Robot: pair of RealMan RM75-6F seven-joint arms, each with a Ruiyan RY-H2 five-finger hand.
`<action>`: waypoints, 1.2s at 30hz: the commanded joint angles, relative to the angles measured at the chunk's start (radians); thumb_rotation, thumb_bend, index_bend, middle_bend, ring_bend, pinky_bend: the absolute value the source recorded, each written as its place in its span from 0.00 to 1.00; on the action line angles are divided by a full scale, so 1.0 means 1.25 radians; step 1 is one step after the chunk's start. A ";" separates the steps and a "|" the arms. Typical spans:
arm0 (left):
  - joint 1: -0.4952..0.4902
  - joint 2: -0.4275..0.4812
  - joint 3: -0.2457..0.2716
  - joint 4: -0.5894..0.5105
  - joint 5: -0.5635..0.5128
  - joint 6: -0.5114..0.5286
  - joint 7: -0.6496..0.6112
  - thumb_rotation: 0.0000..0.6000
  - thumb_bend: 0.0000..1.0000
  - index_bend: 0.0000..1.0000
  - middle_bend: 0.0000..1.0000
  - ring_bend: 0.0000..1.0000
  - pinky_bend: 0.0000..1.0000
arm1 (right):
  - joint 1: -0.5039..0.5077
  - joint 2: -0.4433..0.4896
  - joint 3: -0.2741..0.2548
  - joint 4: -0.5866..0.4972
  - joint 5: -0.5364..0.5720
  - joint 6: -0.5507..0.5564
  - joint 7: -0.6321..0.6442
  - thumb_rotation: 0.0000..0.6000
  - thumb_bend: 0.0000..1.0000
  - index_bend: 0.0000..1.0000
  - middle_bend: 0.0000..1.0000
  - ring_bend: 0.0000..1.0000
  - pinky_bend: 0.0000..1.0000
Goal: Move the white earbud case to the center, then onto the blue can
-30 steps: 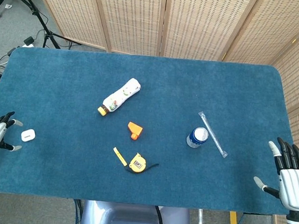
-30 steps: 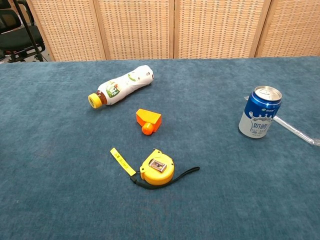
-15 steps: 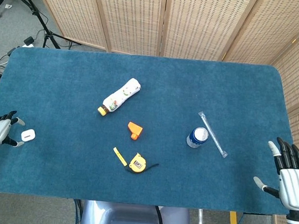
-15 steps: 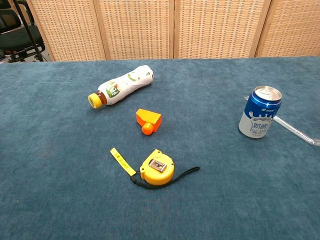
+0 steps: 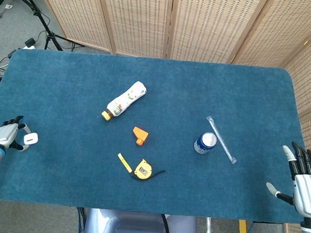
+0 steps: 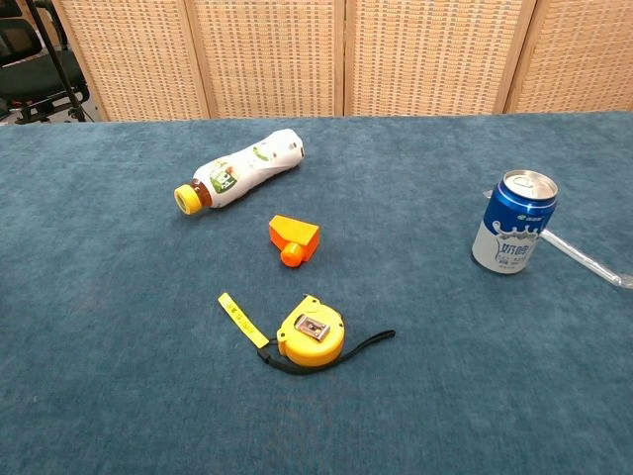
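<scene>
Woven folding screens (image 5: 204, 24) stand behind your table (image 5: 163, 85), which is covered in dark blue carpet-like cloth.

You have one white earbud case (image 5: 30, 138) at the far left edge of the table, well apart from everything else. Your left hand (image 5: 4, 136) sits just beside it, fingers curled around the near side of the case; whether they actually grip it or only touch it cannot be told from the head view, and the chest view does not reach that far.

Your right hand (image 5: 304, 183) is held above the right edge of the table, fingers spread and upright, holding nothing.

One blue can (image 6: 514, 221) stands upright right of center, its top closed and bare. One clear wrapped straw (image 5: 221, 139) lies just beside it on the right.

Near the middle you have three more things: one white bottle (image 6: 240, 169) with a yellow cap lying on its side, one small orange object (image 6: 294, 238) below it, and one yellow tape measure (image 6: 310, 335) with a short length of tape pulled out and a black strap trailing.
</scene>
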 commanded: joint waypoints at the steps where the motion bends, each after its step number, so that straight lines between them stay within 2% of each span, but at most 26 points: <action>1: -0.003 -0.003 -0.002 -0.002 -0.010 -0.003 0.008 1.00 0.27 0.53 0.00 0.00 0.00 | 0.000 0.001 0.001 0.000 0.001 0.000 0.002 1.00 0.00 0.00 0.00 0.00 0.00; 5: 0.004 0.009 -0.017 -0.026 -0.012 0.016 -0.012 1.00 0.27 0.53 0.00 0.00 0.00 | 0.000 0.002 0.001 0.000 0.001 0.000 0.005 1.00 0.00 0.00 0.00 0.00 0.00; 9: 0.024 0.044 -0.037 -0.081 0.036 0.073 -0.071 1.00 0.27 0.54 0.00 0.00 0.00 | 0.000 0.003 0.000 0.000 0.001 0.001 0.008 1.00 0.00 0.00 0.00 0.00 0.00; 12: 0.046 0.104 -0.052 -0.183 0.141 0.161 -0.151 1.00 0.27 0.54 0.00 0.00 0.00 | -0.001 0.005 0.001 0.000 0.002 0.001 0.015 1.00 0.00 0.00 0.00 0.00 0.00; 17: 0.054 0.161 -0.048 -0.312 0.248 0.248 -0.166 1.00 0.26 0.54 0.00 0.00 0.00 | -0.003 0.010 0.001 -0.001 0.001 0.005 0.025 1.00 0.00 0.00 0.00 0.00 0.00; 22: 0.026 0.163 -0.041 -0.429 0.324 0.287 -0.084 1.00 0.25 0.54 0.00 0.00 0.00 | -0.003 0.014 0.001 -0.001 0.001 0.006 0.034 1.00 0.00 0.00 0.00 0.00 0.00; 28: -0.023 0.111 -0.040 -0.500 0.354 0.279 0.033 1.00 0.25 0.54 0.00 0.00 0.00 | -0.005 0.019 0.001 -0.001 0.003 0.008 0.046 1.00 0.00 0.00 0.00 0.00 0.00; 32: -0.074 0.034 -0.052 -0.524 0.304 0.233 0.137 1.00 0.25 0.54 0.00 0.00 0.00 | -0.005 0.022 0.003 0.000 0.005 0.007 0.056 1.00 0.00 0.00 0.00 0.00 0.00; 36: -0.127 -0.050 -0.077 -0.527 0.212 0.196 0.229 1.00 0.25 0.54 0.00 0.00 0.00 | -0.002 0.024 0.003 0.002 0.008 0.000 0.062 1.00 0.00 0.00 0.00 0.00 0.00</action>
